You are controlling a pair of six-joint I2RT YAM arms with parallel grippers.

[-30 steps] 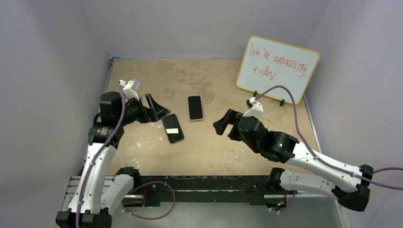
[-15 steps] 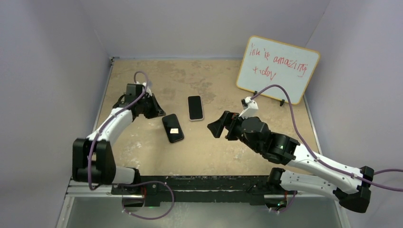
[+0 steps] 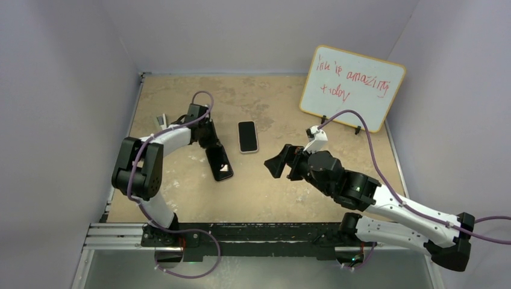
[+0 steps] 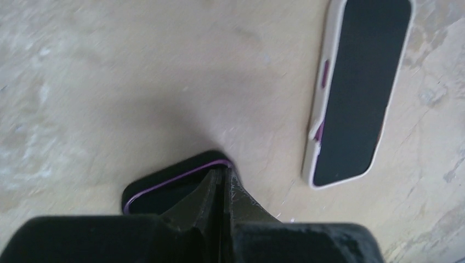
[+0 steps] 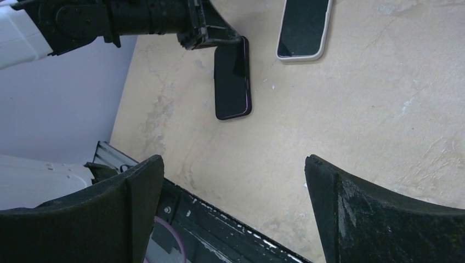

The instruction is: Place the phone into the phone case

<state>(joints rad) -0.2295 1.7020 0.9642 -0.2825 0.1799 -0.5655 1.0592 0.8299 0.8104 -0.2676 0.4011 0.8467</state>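
The phone (image 3: pixel 220 164), black with a thin purple edge, lies flat left of the table's centre and also shows in the right wrist view (image 5: pixel 232 82). The phone case (image 3: pixel 247 136), white-rimmed with a dark inside, lies just beyond and to its right (image 4: pixel 356 93) (image 5: pixel 304 27). My left gripper (image 3: pixel 212 144) is shut, its tips together over the phone's far end (image 4: pixel 175 189), with nothing between the jaws. My right gripper (image 3: pixel 278 162) hangs open above the table right of the phone, both fingers (image 5: pixel 137 186) wide apart and empty.
A whiteboard (image 3: pixel 352 87) with red writing leans at the back right. Purple-grey walls close in the table on three sides. A black rail (image 3: pixel 271 232) runs along the near edge. The left arm (image 5: pixel 109 19) stretches low across the table's left part.
My left arm swung in from the left to the phone's far end and its jaws closed. The right gripper drifted slightly left, still open.
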